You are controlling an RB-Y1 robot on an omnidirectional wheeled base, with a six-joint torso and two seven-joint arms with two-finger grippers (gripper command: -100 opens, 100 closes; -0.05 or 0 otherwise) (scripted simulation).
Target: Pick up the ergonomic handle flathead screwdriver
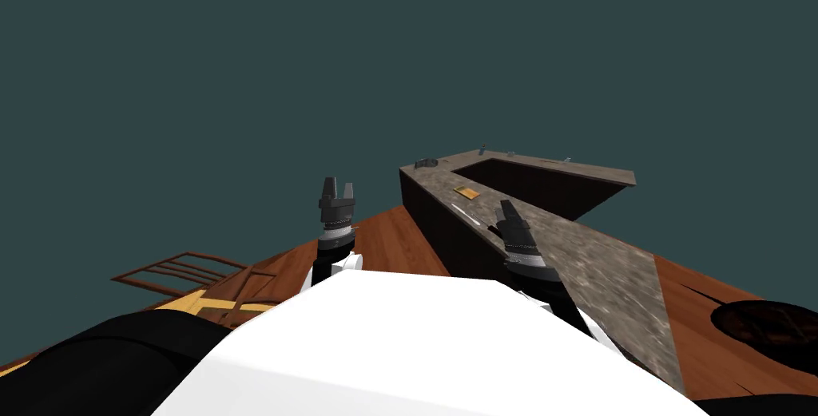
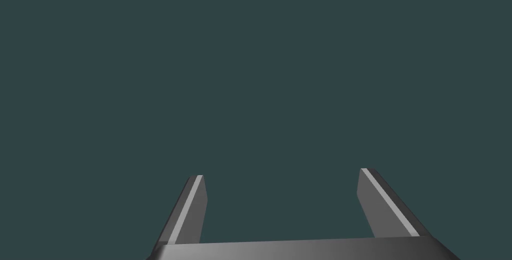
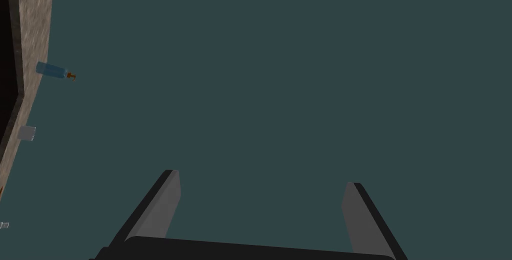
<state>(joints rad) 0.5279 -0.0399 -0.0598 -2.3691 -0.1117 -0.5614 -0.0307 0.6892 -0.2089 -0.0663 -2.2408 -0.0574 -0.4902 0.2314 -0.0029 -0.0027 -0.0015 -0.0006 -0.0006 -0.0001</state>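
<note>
Showing a stone-topped bench with a thin pale screwdriver lying flat just beside the right end effector, released, blades apart. Showing the left end effector released too, off to the bench's side. Elsewhere on the bench: a blue bottle, contents unreadable, near a small grey box.

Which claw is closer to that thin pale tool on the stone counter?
Right. The right gripper is just beside the thin pale tool, above the counter; the left gripper is farther off, over the wooden floor.
</note>
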